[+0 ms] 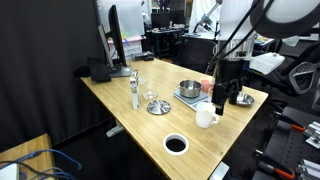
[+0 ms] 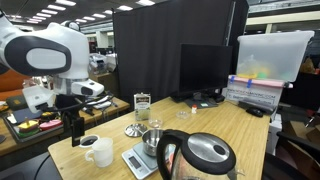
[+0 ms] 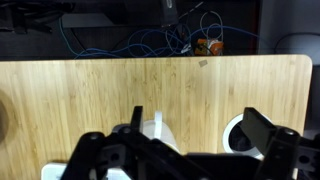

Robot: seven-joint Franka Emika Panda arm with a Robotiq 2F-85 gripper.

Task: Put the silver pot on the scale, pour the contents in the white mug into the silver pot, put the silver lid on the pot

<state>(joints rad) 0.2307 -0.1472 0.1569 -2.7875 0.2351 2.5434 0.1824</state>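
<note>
The silver pot (image 1: 189,89) sits on the scale (image 1: 187,100) near the table's far side; both also show in an exterior view, the pot (image 2: 151,143) on the scale (image 2: 138,161). The white mug (image 1: 206,117) stands on the table beside the scale, also seen in an exterior view (image 2: 99,152) and in the wrist view (image 3: 160,135). My gripper (image 1: 221,98) hangs open and empty just above and beside the mug (image 2: 76,138). In the wrist view its jaws (image 3: 200,135) are spread, with the mug by one finger. The silver lid (image 1: 158,107) lies flat on the table (image 2: 134,130).
A white-rimmed round hole is near the table's front edge and shows in the wrist view (image 3: 238,135). A steel-and-black kettle (image 2: 196,156) stands by the scale. A glass (image 1: 150,97) and a small bottle (image 1: 134,92) stand near the lid. Monitors are at the far end.
</note>
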